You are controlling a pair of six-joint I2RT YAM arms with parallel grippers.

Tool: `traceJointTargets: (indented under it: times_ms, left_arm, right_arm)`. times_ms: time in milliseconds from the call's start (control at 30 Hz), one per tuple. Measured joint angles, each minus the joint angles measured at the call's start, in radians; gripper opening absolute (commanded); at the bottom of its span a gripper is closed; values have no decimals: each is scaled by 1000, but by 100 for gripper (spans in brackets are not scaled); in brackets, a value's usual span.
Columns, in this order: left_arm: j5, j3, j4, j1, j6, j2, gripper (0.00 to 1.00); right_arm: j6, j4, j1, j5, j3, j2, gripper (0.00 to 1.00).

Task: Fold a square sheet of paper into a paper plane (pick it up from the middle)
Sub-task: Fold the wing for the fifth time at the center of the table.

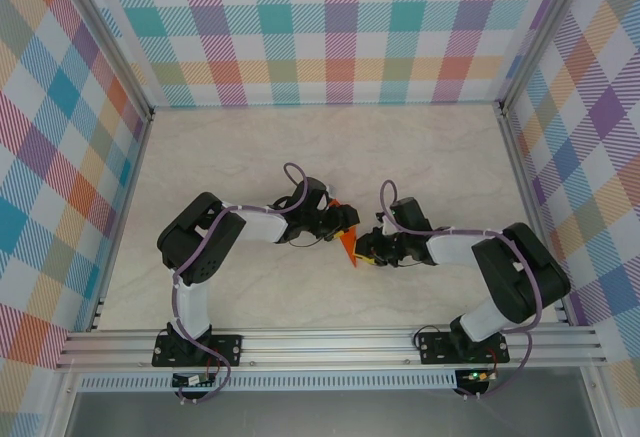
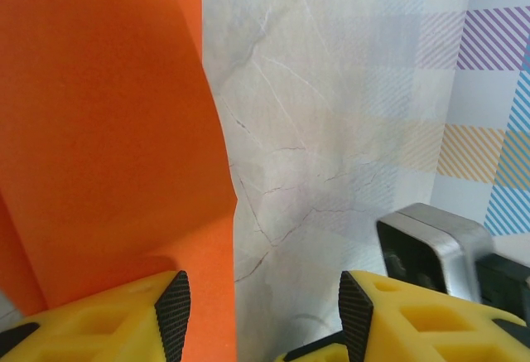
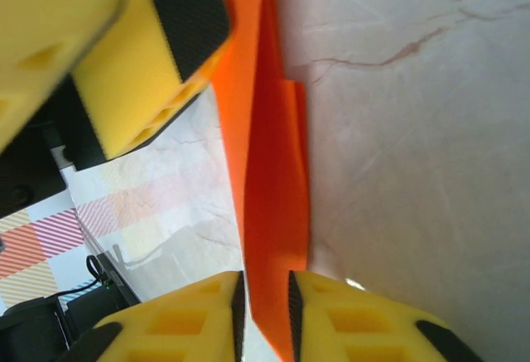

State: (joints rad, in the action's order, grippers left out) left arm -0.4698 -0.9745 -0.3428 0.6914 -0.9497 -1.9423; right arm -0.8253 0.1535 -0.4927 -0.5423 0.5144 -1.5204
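Right hand astride folded orange paper, grip unclear

The top external camera hangs above and behind the arm bases, looking steeply down over the whole desk. Each wrist camera rides close behind its own hand, left hand and right hand, looking out between the fingers. All three share the orange paper and the desk around it.
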Motion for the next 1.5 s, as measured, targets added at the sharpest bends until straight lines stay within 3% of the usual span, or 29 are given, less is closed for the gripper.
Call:
traceJointTargets:
  times_ms: [200, 600, 1000, 1500]
  left_arm:
    - [0, 0, 0, 0, 0, 0, 53]
    - [0, 0, 0, 0, 0, 0, 53]
    - [-1, -1, 1, 0, 0, 0, 53]
    - [0, -2, 4, 0, 0, 0, 53]
  right_arm:
    - [30, -61, -27, 19, 50, 24, 34]
    - [56, -124, -52, 106, 82, -38, 23]
    - [64, -125, -53, 116, 82, -57, 7]
    - [78, -128, -65, 110, 82, -47, 6]
